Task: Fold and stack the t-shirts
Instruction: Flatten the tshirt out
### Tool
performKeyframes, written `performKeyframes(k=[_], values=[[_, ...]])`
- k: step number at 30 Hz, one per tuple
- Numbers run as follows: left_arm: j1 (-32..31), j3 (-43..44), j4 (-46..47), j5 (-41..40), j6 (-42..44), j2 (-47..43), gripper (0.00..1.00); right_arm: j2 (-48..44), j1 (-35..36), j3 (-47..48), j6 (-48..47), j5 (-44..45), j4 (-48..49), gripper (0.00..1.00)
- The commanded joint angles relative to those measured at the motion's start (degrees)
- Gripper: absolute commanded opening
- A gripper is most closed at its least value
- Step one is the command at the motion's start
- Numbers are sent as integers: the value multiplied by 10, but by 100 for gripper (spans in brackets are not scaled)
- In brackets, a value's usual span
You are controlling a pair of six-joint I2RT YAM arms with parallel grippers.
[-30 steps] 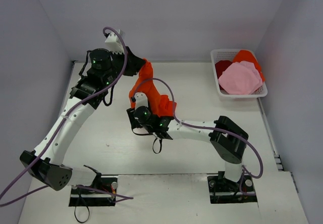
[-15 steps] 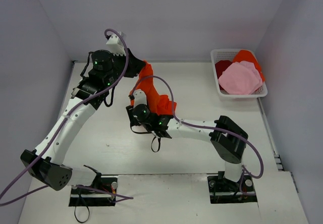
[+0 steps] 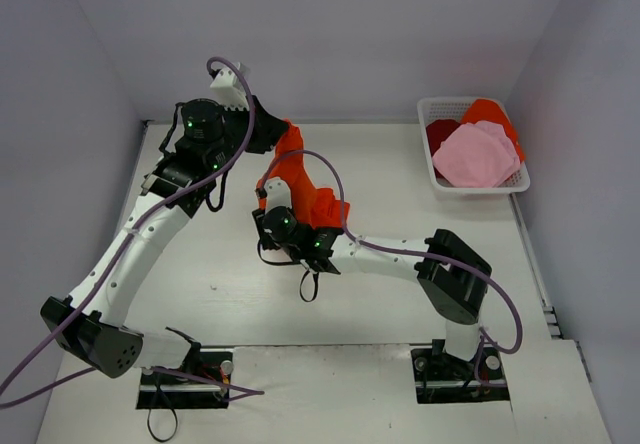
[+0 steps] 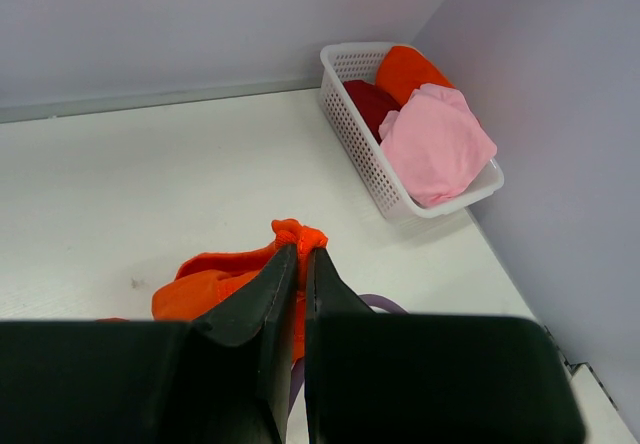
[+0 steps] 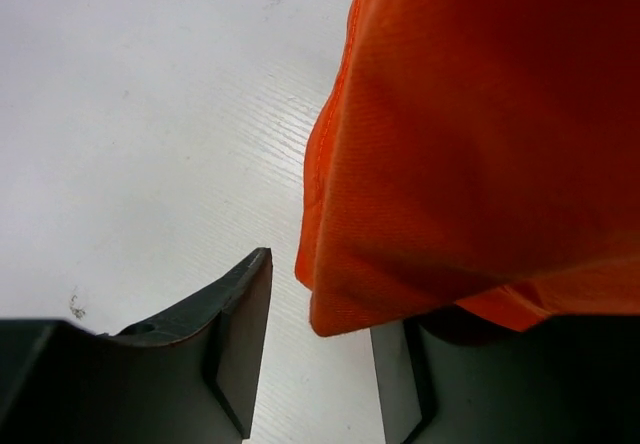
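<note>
A bright orange-red t-shirt (image 3: 300,179) hangs bunched over the table's middle. My left gripper (image 3: 283,134) is shut on its top edge and holds it up; in the left wrist view the cloth (image 4: 215,284) sticks out past the closed gripper (image 4: 301,251). My right gripper (image 3: 268,202) is open at the shirt's lower left edge; in the right wrist view the gripper (image 5: 320,294) stands partly open, and a fold of the shirt (image 5: 480,134) hangs between the fingers and over the right one. Light pink (image 3: 476,156), dark red (image 3: 441,132) and orange (image 3: 490,112) t-shirts lie in the basket.
A white lattice basket (image 3: 433,179) stands at the table's far right corner, also in the left wrist view (image 4: 365,144). Walls close in behind and on both sides. A purple cable (image 3: 330,179) loops by the hanging shirt. White table surface (image 3: 200,274) lies to the front left.
My right gripper has barely moved along the shirt's lower edge. My left gripper still holds the shirt up in the same place.
</note>
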Motion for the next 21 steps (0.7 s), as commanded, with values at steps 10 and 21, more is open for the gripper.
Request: performKeyframes(k=[10,21], values=[[3,20,51,0,8,-18,0,-21,-3,5,21,20,21,8],[4,7,34,-20,22,-37,0,-126,-36,5,26,50,-56,0]])
